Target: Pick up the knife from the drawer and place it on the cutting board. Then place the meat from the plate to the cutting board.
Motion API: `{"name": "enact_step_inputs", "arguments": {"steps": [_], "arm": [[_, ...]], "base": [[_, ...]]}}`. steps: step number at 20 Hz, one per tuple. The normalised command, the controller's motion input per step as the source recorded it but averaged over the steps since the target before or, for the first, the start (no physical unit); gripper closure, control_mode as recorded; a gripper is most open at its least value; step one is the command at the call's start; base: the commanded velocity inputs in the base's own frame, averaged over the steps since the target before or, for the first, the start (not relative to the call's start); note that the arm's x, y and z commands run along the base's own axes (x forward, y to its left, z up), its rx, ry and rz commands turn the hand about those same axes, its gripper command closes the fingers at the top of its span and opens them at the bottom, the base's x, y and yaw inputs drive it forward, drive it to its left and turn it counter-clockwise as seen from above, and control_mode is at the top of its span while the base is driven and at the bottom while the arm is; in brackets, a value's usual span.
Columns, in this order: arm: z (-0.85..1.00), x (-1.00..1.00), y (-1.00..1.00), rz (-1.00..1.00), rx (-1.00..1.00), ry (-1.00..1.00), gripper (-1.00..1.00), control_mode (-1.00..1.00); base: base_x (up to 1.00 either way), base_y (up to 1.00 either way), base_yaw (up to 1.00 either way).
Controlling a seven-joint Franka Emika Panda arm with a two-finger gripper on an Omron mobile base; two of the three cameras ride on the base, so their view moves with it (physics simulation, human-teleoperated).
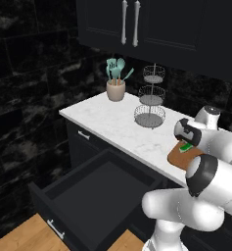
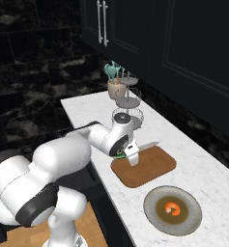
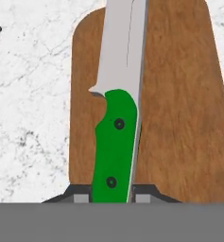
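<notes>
While my gripper (image 3: 111,193) clamps the knife (image 3: 117,118) by its green handle, the blade runs lengthwise over the cutting board (image 3: 179,108) directly beneath, so I judge lowering comes next.

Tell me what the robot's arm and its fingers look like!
The smooth white rounded robot arm is made of fat, glossy segments joined by dark black bands at its joints. At its end sits a small white-and-black two-finger gripper. Its short dark grey fingers have little paler square pads. No cables or writing show.
</notes>
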Motion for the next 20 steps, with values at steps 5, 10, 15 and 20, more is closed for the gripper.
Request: {"name": "enact_step_inputs", "arguments": {"steps": [5,10,15,20], "arm": [[-0.19,0.0,-0.03,0.0,0.0,0.12,1.0,-1.0],[-0.28,0.0,0.0,0.01,0.0,0.0,1.0,-1.0],[-0.04,0.0,0.0,0.0,0.0,-0.01,-1.0,-1.0],[0.0,-0.16,-0.2,-0.01,0.0,0.05,-1.0,-1.0]], "base": [[0.0,0.0,0.0],[0.0,0.0,0.0],[0.0,0.0,0.0],[0.0,0.0,0.0]]}}
